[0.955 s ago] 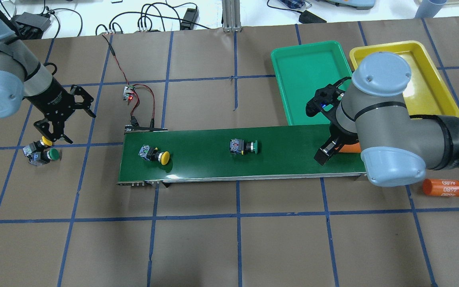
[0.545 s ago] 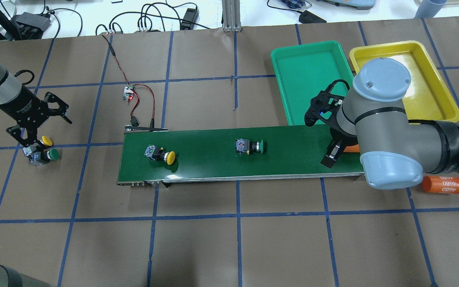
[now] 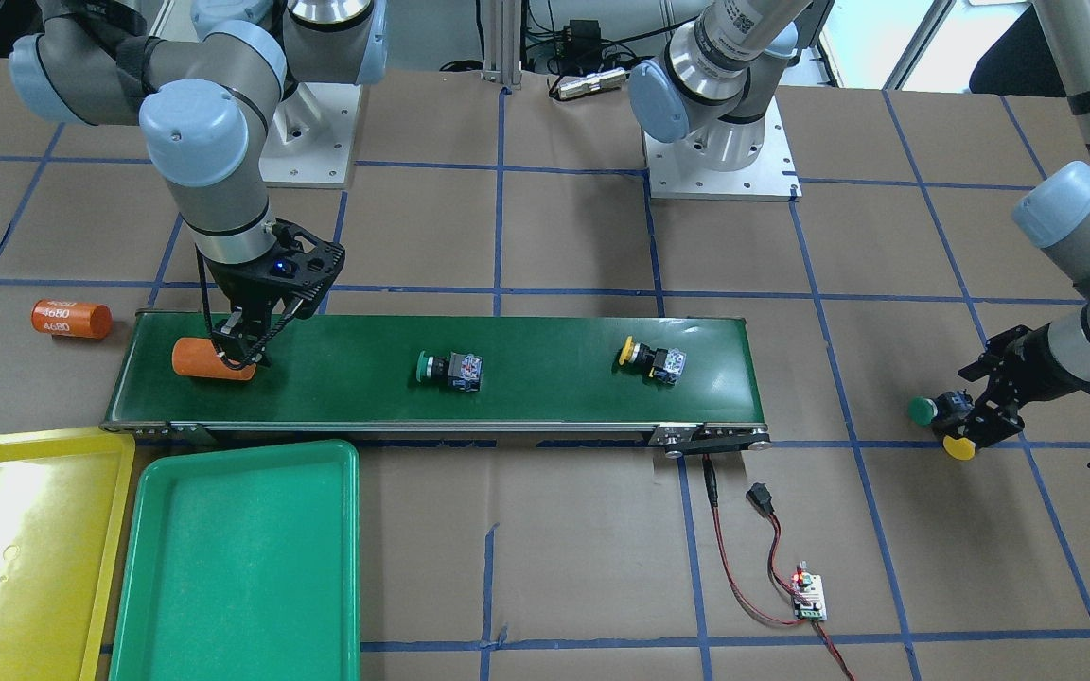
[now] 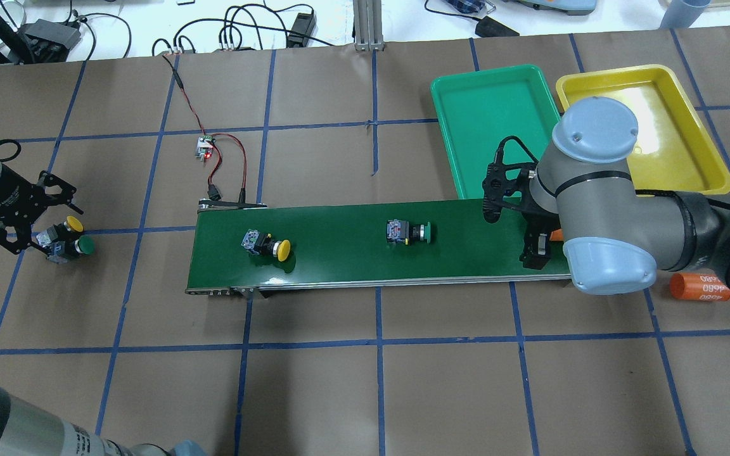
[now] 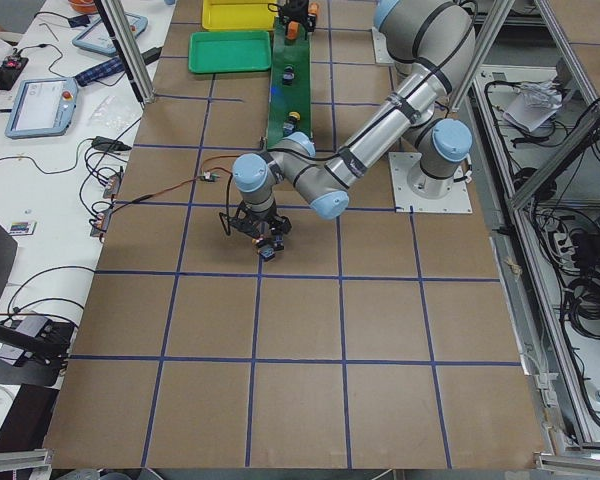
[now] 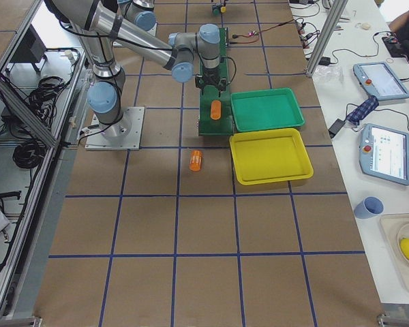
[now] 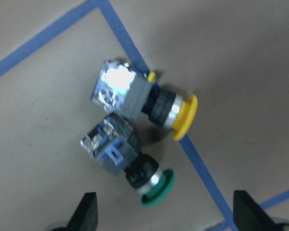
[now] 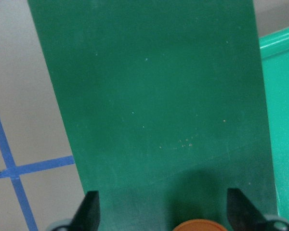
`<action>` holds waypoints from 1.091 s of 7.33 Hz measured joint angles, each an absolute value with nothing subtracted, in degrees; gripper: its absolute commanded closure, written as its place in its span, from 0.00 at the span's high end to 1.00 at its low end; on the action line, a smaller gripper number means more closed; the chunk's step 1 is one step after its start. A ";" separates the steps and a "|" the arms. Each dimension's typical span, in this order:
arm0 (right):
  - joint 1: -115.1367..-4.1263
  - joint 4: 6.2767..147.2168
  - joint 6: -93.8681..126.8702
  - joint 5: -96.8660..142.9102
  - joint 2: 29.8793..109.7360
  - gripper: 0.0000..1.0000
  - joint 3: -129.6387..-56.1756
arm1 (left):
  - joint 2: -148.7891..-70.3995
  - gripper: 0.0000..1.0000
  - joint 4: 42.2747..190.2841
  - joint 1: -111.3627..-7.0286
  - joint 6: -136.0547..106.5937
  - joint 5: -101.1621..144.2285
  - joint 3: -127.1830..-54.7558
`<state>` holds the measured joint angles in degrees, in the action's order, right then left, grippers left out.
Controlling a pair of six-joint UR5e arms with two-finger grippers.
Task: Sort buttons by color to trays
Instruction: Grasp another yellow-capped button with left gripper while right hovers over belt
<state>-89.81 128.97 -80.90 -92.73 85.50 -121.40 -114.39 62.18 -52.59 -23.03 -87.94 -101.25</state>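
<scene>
Left hand (image 7: 166, 217), spread, hangs over two buttons (image 7: 135, 98), seemingly touching neither.

Two buttons (image 4: 409, 231) on belt (image 4: 339, 253), two off its end, trays (image 4: 492, 126) side by side

One orange cylinder (image 3: 195, 359) lies at the conveyor belt's (image 3: 526, 374) right end, a second cylinder (image 3: 71, 318) on the table (image 3: 564, 567) just beyond.

Two buttons lie on their sides, close together, on the brown worktop (image 7: 38, 144). The yellow-capped button (image 7: 144, 103) lies across a blue tape line (image 7: 130, 48), and the green-capped button (image 7: 127, 166) lies just below it. Both caps point lower right. The claw (image 7: 164, 221) is spread wide, its dark fingertips (image 7: 86, 211) at the bottom edge, clear of both buttons.
</scene>
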 measured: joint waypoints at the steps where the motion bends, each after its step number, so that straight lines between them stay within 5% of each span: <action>1: -89.98 129.16 -83.63 -92.71 84.92 1.00 -121.42 | -115.16 1.00 61.36 -52.42 -23.54 -87.97 -101.39; 8: -90.66 130.77 -85.74 -89.83 82.19 0.96 -121.29 | -117.36 0.95 61.57 -52.98 -26.19 -93.42 -101.73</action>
